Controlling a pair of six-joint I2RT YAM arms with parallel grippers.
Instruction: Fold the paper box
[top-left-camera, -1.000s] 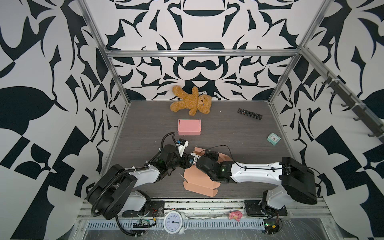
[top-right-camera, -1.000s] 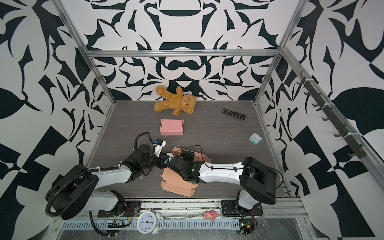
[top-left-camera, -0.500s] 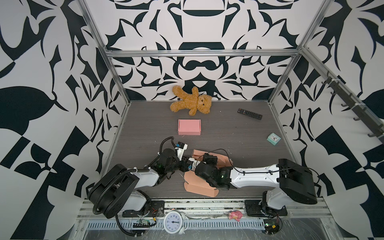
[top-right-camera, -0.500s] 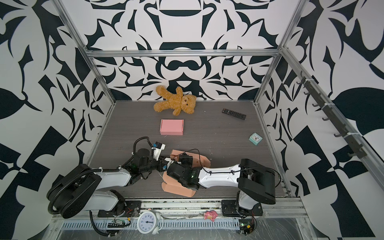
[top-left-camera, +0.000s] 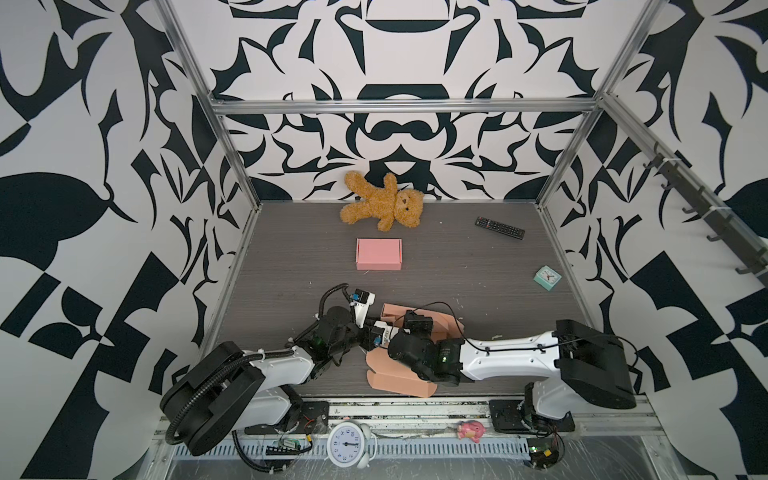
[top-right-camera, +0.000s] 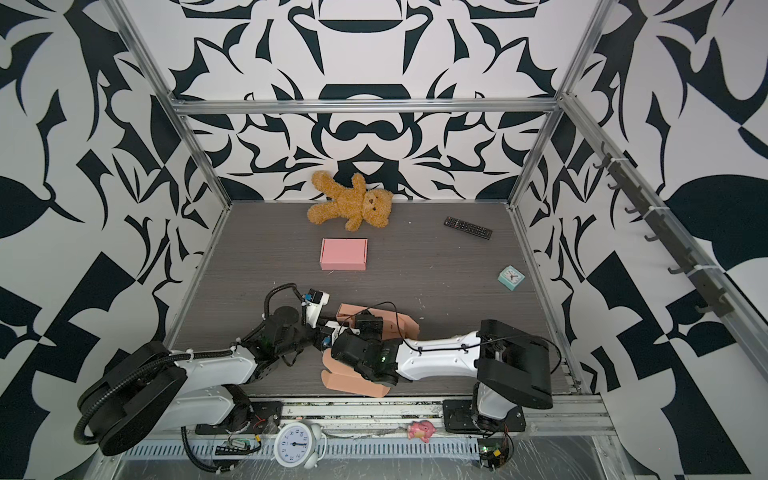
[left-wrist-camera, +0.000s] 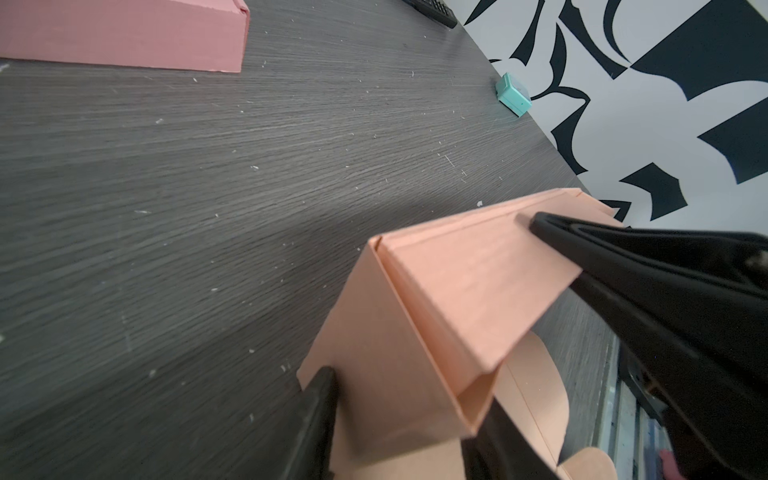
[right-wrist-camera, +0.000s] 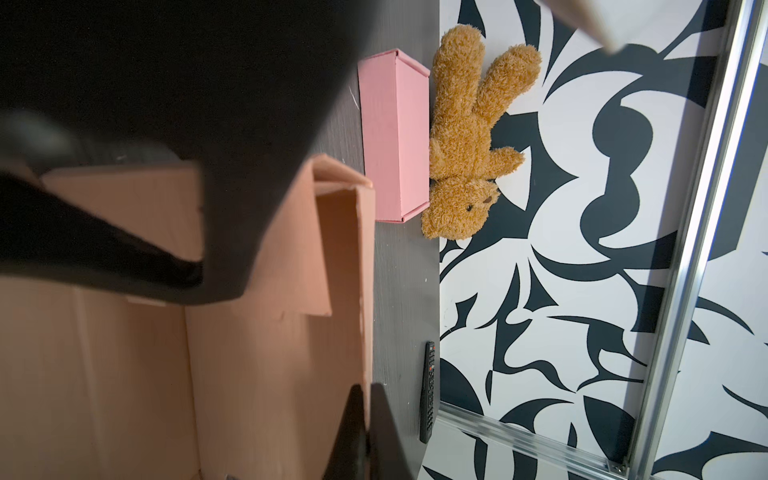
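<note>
The paper box (top-left-camera: 397, 374) is peach card, partly folded, lying near the table's front edge in both top views (top-right-camera: 353, 380). My left gripper (left-wrist-camera: 409, 432) has one finger (left-wrist-camera: 320, 415) on the outside of a folded side wall of the box (left-wrist-camera: 449, 299) and the other inside, both touching the card. My right gripper (right-wrist-camera: 368, 419) is shut, pinching the thin far wall of the box (right-wrist-camera: 291, 332). It also shows in the left wrist view (left-wrist-camera: 536, 220). In a top view both grippers, left (top-left-camera: 368, 332) and right (top-left-camera: 415, 318), meet over the box.
A closed pink box (top-left-camera: 378, 253) lies mid-table, with a teddy bear (top-left-camera: 382, 205) behind it at the back wall. A remote (top-left-camera: 498, 227) and a teal clock (top-left-camera: 547, 277) sit to the right. A white alarm clock (top-left-camera: 348, 444) and a pink toy (top-left-camera: 471, 430) rest on the front rail.
The right arm has shifted slightly toward the table's front edge with the box wall in its grip. The left gripper's jaws have narrowed onto the side wall.
</note>
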